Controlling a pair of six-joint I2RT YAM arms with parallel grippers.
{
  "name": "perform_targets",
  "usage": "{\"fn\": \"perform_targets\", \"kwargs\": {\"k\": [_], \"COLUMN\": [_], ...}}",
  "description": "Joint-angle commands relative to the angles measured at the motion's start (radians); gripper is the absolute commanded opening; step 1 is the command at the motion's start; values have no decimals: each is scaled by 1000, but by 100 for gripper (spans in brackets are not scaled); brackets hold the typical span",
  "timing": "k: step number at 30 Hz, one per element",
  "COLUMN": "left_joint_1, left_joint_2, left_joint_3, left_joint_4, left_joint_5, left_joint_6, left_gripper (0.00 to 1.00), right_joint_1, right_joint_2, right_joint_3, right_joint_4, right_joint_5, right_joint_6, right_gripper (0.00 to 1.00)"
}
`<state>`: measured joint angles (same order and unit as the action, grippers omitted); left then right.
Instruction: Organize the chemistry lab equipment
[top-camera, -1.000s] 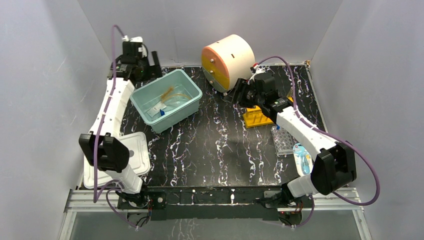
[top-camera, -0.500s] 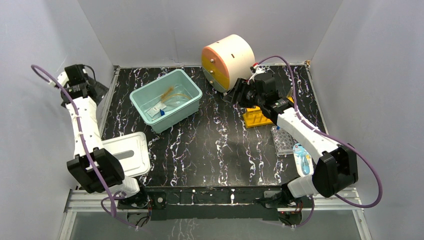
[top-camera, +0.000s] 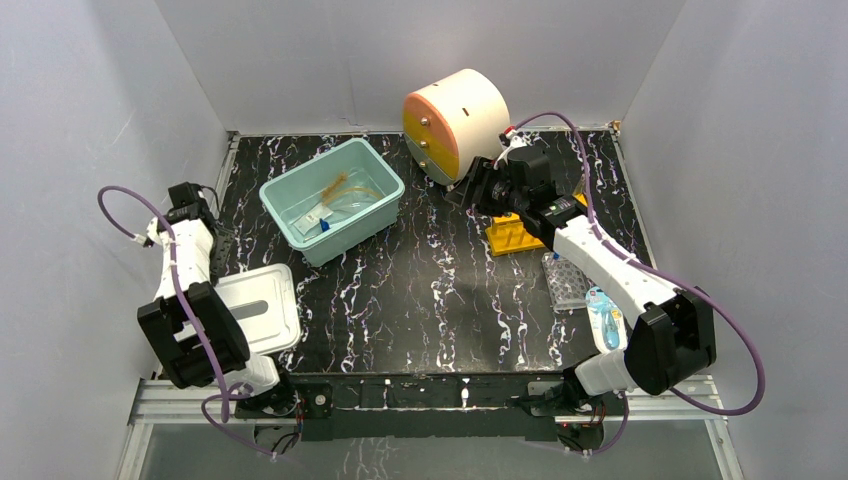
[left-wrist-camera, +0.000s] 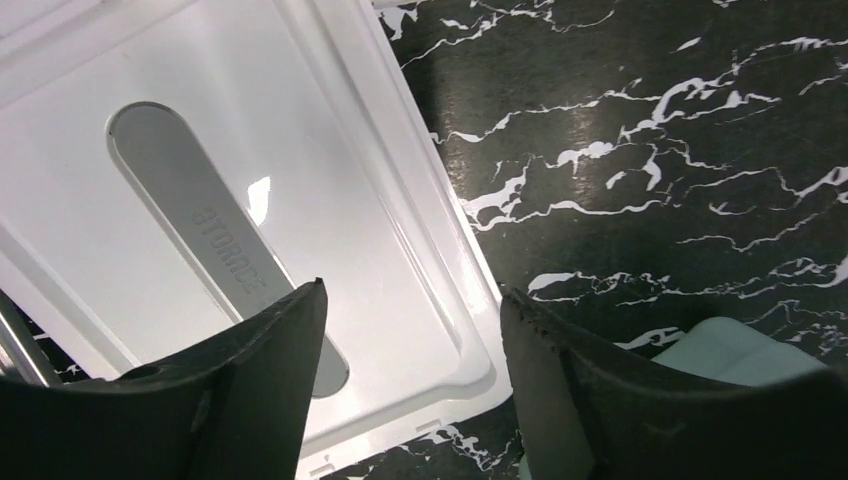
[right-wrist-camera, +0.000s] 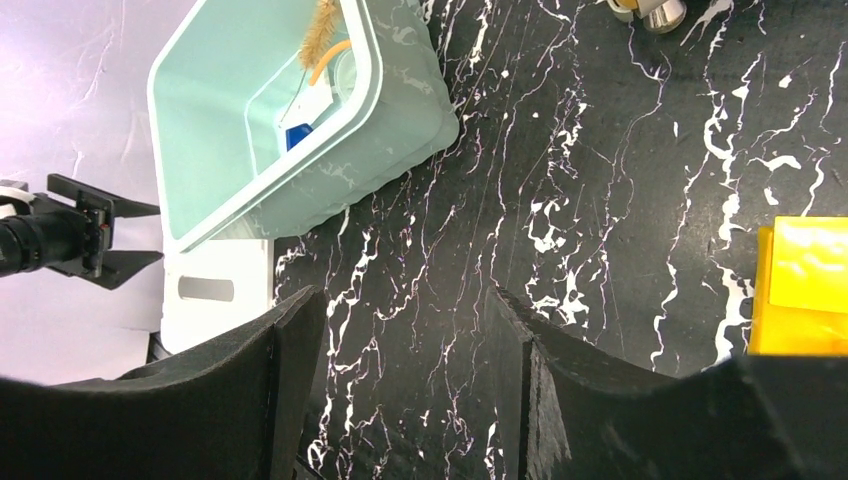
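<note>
Fetching the lid: likely the step in hand.

- Left gripper (left-wrist-camera: 410, 300): jaws well apart, nothing held, hanging over the white lid (left-wrist-camera: 300, 150), which lies flat at 8 o'clock on the tabletop (top-camera: 430, 290).
- Right gripper (right-wrist-camera: 405, 300): jaws parted, empty, hovering at 2 o'clock near the yellow holed rack (top-camera: 510, 238).
- Teal bin (top-camera: 340, 240): at 11 o'clock, holding the brown brush (right-wrist-camera: 325, 30) and a blue-capped item (right-wrist-camera: 296, 135).
- Clear well plate (top-camera: 565, 280): at 3 o'clock, outside the bin, near the rack.

Handling advice: the rack and plate probably belong in the bin before lidding. Take the lid by its raised rim, since the flat face offers no hold. Lift it level, then seat it squarely on the bin.
</note>
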<state>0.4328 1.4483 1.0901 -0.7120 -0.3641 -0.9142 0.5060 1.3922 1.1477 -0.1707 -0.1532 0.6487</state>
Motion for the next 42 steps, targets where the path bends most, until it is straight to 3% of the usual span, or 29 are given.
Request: {"fn": "perform_targets", "kwargs": {"k": [1, 6, 8, 20, 27, 35, 42], "left_joint_1": [6, 6, 4, 6, 6, 6, 5], "left_joint_2": [11, 79, 111, 206, 223, 161, 229], "left_joint_3": [-59, -60, -45, -71, -70, -6, 30], "left_joint_4": [88, 176, 177, 246, 189, 170, 47], "left_joint_5": [-37, -52, -51, -5, -12, -20, -77], "left_joint_6": [-62, -18, -18, -41, -100, -59, -136], "left_gripper": [57, 39, 37, 38, 47, 46, 60], "right_joint_1": [11, 12, 13, 14, 14, 16, 16], "right_joint_2": [5, 20, 25, 19, 6, 1, -8], "right_joint_3": [26, 38, 40, 43, 29, 19, 5], "right_joint_4": [27, 23, 22, 14, 8, 7, 5], "right_joint_5": [0, -4, -6, 28, 39, 29, 18], "right_joint_6": [3, 5, 7, 15, 17, 25, 35], "right_gripper": [68, 68, 68, 67, 67, 67, 67]}}
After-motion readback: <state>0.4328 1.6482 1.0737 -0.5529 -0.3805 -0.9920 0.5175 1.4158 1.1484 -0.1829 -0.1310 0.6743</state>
